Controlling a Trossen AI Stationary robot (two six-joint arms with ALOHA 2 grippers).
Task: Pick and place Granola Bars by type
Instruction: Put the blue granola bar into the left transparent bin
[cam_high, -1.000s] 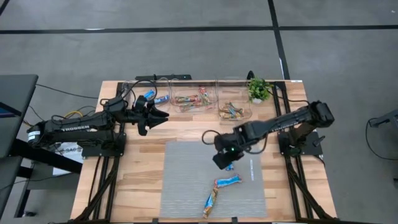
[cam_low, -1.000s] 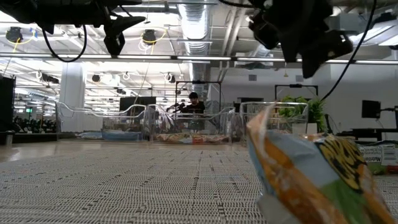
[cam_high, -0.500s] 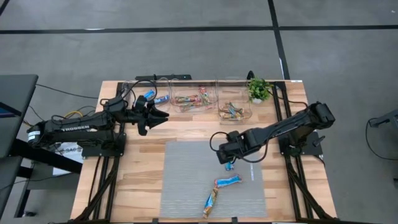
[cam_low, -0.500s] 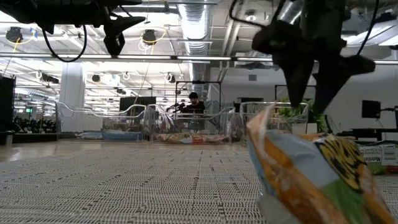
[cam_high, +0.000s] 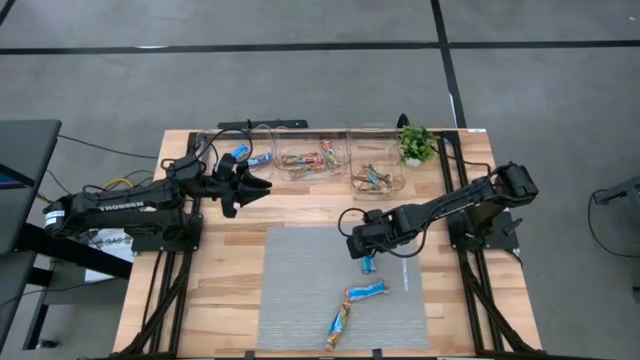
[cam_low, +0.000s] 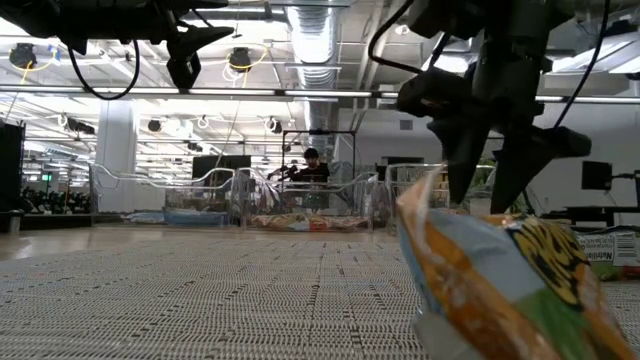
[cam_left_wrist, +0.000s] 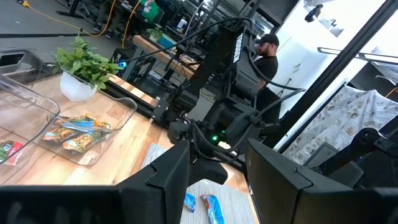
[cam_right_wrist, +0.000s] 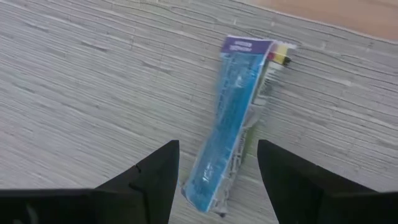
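Three Granola Bars lie on the grey mat: a blue bar, a second blue bar and an orange-brown one, which fills the low view's foreground. My right gripper points down over the first blue bar, open, with one finger on either side of it and clear of it. My left gripper hovers open and holding nothing near the far left bin.
Three clear bins stand along the far edge, holding blue bars, orange-brown bars and further bars. A small potted plant stands at the far right. A person shows in the room behind.
My right gripper has come down toward the blue bar on the mat, tipping to point more steeply down and rolling about its wrist, so that its fingers now stand either side of the bar. The bars have not moved.
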